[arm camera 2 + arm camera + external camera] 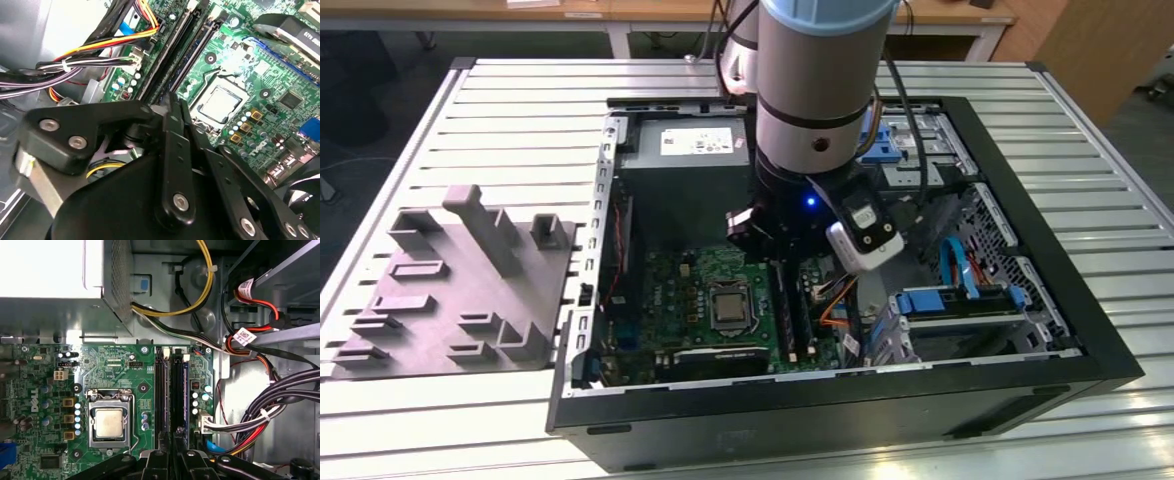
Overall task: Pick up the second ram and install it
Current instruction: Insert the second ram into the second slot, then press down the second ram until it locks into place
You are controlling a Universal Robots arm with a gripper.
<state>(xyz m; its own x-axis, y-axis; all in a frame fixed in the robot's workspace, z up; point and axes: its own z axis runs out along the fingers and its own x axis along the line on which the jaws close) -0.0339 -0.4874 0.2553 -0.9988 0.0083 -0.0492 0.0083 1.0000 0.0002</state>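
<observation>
An open computer case (1107, 330) lies on its side on the slatted metal worktop (520, 100), with a grey moulded fixture tray (454, 290) just beside it toward the exterior view's left. Inside the case sit a green motherboard (674, 290), a grey power supply (687, 150) at the far end, blue drive brackets (947, 300) toward the exterior view's right, and bundles of coloured cables (265, 410) along the case wall. On the motherboard, the bare processor (109, 422) rests in its socket, and the long black memory slots (161, 390) run side by side between the socket and the cables.

The arm (821, 80) reaches down into the case, its gripper (781, 250) low over the memory slots. In both wrist views the gripper's black linkage stands directly above the near end of the slots. In the second wrist view the gripper (172, 107) has its fingers drawn close together around a thin edge at their tips. I cannot tell whether they actually pinch anything.

The second ram (180, 390) appears as a thin board with dark chips and a bluish edge, standing upright in the slot on the cable side and running away from the gripper's tips. Whether it is fully seated, the pictures do not show. The slot next to it, nearer the processor, looks dark and its contents are unclear.
</observation>
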